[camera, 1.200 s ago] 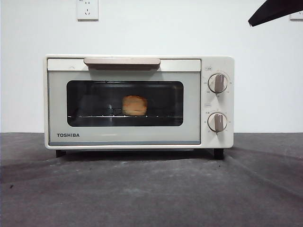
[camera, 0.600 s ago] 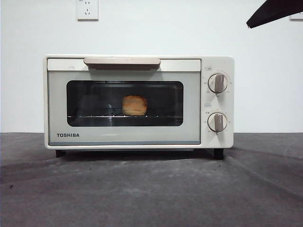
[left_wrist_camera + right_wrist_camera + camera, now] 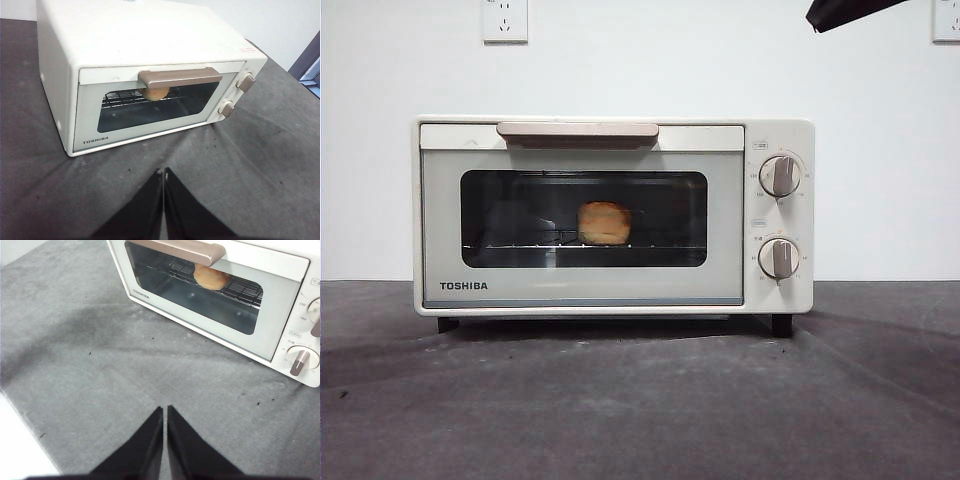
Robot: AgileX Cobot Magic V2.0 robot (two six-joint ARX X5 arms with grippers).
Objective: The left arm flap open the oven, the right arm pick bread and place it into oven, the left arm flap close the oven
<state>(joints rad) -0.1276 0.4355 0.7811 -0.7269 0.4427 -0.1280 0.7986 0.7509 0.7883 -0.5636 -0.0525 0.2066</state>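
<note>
On a dark grey mat [image 3: 640, 400], the oven [image 3: 614, 215] stands with its door closed, beige handle [image 3: 578, 131] across the top edge and two knobs [image 3: 780, 176] stacked at the side. The bread [image 3: 605, 223] sits inside on the wire rack [image 3: 585, 246], behind the dark glass, near the middle of the window.

My left gripper [image 3: 163, 175] hangs above the mat in front of the oven, its two black jaws pressed together with only a thin seam between them, holding nothing. My right gripper [image 3: 165, 412] hangs likewise over bare mat, well apart from the oven door, jaws closed tip to tip and empty.

From the left wrist camera I see the oven's plain white top and one side wall, which the level front camera hides; the bread [image 3: 155, 93] there peeks out just below the handle. From the right wrist camera the rack's grid reads clearly, with the bread [image 3: 211, 276] resting on it, and the mat's edge meets a white surface [image 3: 20, 455]. Only the front camera shows the wall socket [image 3: 505, 20] above the oven and a black arm tip [image 3: 850, 12] at the upper corner; which arm it is I cannot tell.

Compared with half a second ago, that black tip has shifted higher and further inward along the top edge. Oven, door and bread are unchanged.
</note>
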